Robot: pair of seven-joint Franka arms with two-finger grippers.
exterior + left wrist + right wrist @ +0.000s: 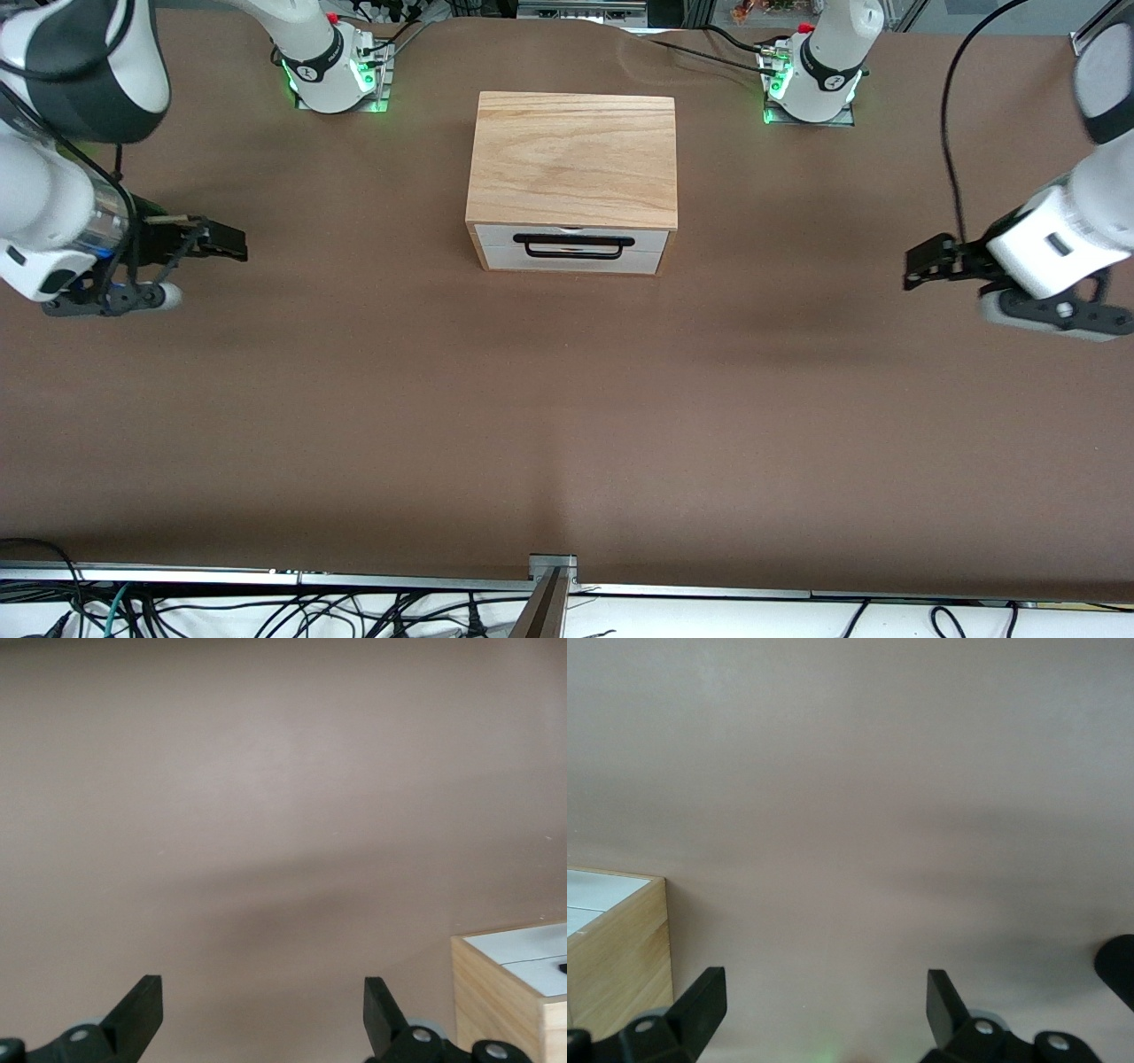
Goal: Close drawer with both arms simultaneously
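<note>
My left gripper [921, 263] hangs with its jaws spread wide and nothing between them, over bare table [567, 425] toward the left arm's end. My right gripper [226, 241] is the same, jaws parted and empty, over the table toward the right arm's end. Both point about straight down, with the wooden casing [574, 159] standing midway between them, well apart from each. The drawer [571, 248] sits pushed in, its white front about flush with the casing and facing the front camera. Its black handle [574, 245] runs lengthwise from one arm's end toward the other's.
</note>
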